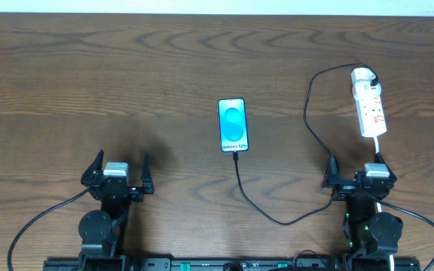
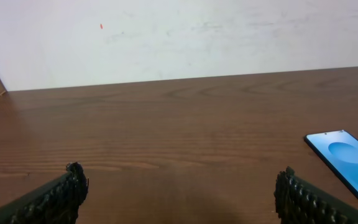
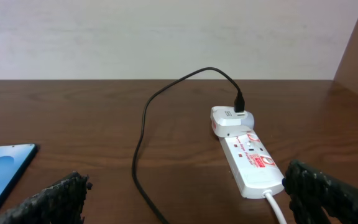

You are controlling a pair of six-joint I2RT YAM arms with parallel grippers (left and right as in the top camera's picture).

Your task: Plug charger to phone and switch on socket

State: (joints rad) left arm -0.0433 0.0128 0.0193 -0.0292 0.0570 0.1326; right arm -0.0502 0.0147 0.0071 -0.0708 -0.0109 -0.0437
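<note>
The phone [image 1: 233, 125] lies flat at the table's middle, blue screen up; its edge shows in the left wrist view [image 2: 348, 163] and the right wrist view [image 3: 2, 173]. The charger's black cable [image 1: 277, 219] runs from the phone's near end in a loop to its white plug head [image 1: 363, 76], seated in the far end of the white socket strip [image 1: 371, 109]. The cable [image 3: 143, 130], plug head [image 3: 230, 120] and strip [image 3: 251, 160] show in the right wrist view. My left gripper [image 1: 119, 167] is open and empty at the near left. My right gripper [image 1: 356, 167] is open and empty just short of the strip.
The strip's white cord [image 1: 378, 148] runs from its near end toward the right arm's base. A pale wall [image 2: 179, 37] stands behind the table's far edge. Bare wooden tabletop [image 1: 126, 83] spreads to the left of the phone.
</note>
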